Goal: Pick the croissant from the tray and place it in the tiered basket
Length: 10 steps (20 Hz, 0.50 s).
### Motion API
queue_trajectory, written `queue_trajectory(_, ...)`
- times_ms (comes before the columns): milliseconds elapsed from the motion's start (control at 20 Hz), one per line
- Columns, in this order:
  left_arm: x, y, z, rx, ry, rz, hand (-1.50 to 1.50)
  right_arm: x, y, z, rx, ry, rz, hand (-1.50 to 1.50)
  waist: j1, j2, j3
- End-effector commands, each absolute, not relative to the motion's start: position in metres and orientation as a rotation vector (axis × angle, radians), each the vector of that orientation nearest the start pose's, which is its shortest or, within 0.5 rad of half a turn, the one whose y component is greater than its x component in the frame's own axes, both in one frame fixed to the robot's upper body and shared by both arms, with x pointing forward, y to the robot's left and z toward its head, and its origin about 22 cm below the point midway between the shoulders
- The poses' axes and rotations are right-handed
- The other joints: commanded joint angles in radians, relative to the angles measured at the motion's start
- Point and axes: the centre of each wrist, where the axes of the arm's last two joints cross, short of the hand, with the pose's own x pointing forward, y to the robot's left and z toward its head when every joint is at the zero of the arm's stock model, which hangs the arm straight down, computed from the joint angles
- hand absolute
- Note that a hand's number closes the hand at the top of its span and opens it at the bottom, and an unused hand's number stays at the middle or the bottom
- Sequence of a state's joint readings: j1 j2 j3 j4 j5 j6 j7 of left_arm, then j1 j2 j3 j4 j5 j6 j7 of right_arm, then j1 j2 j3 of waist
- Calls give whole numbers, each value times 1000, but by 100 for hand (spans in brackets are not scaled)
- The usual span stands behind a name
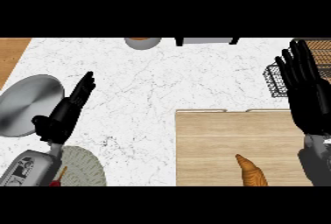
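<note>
Right hand [309, 94] open, fingers straight, holding nothing. The croissant [251, 172] lies below and left of it on the wooden tray [213, 140], long axis pointing up-left; tiered basket [278, 78] just beside its fingers. Left hand [65, 113], open, is well apart.

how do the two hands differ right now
The left hand shows at the view's left, beside the silver plate, fingers slanting up and to the right over the marble counter. The right hand shows at the right edge, looks larger, and points almost straight up, its fingertips over the wire basket. The right hand is nearer the croissant. Both are black, open and hold nothing.
</note>
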State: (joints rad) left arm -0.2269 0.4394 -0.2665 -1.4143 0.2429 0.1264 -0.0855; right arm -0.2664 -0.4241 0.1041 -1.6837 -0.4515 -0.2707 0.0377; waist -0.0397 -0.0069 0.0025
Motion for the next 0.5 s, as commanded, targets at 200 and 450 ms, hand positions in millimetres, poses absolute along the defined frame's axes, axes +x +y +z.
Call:
queue_trajectory(200,283,319,37,465,-1586,-218,0,210,-305,62,49,-1650,-408,150,-17,-4,2)
queue_trajectory(450,272,326,28,474,-1524,-173,0,136,-355,-21,-535,-1135,-572,-150,-42,4,-4)
